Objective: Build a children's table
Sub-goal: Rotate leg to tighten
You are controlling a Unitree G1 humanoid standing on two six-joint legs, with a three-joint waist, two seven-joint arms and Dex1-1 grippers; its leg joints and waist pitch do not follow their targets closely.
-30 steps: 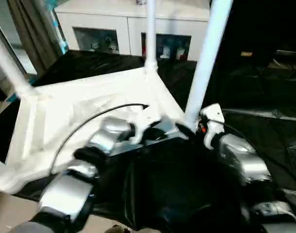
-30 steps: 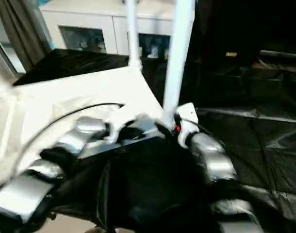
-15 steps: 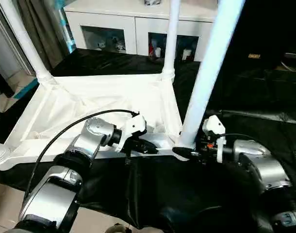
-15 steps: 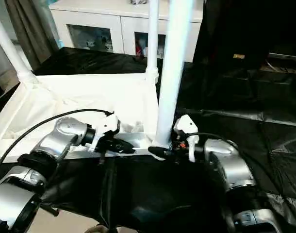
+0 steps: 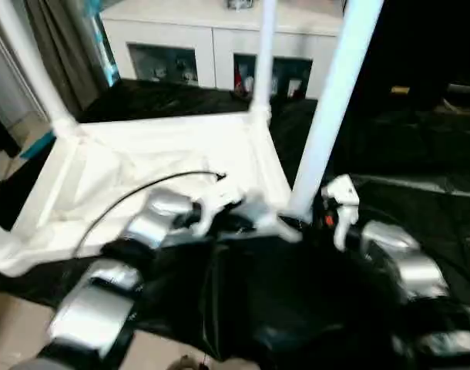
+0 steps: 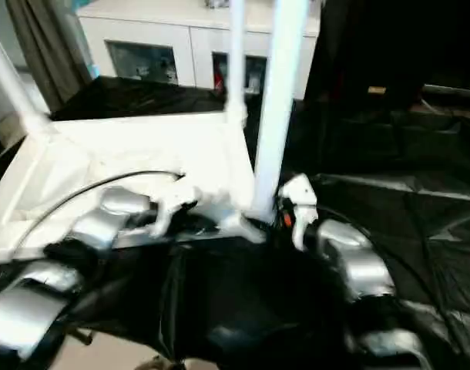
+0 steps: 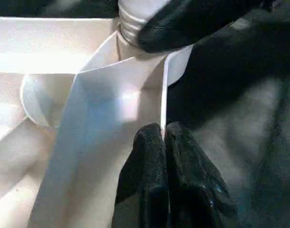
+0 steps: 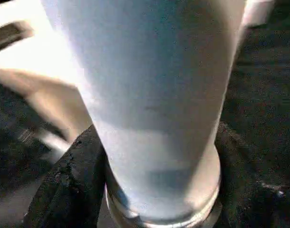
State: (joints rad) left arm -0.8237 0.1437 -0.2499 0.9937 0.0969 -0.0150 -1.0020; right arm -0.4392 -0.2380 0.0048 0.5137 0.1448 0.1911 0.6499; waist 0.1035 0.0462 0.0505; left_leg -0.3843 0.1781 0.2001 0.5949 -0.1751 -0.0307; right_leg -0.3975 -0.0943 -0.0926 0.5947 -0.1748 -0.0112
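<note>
Head views: your children's table lies upside down on the black-draped worktop, legs up. The near-corner leg stands between your arms.

Left wrist view: your left gripper is pressed together, pinching the table's thin rim beside the corner socket, a detail the head views blur.

Right wrist view: your right gripper straddles the leg's base, fingers on both sides. Risk: twisting here could cock the leg in its socket or drag the top off the rim pinch.

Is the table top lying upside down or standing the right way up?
Upside down. The table top shows its ribbed underside upward, and the legs rise straight up from its corner sockets. It rests on the black sheet.
</note>
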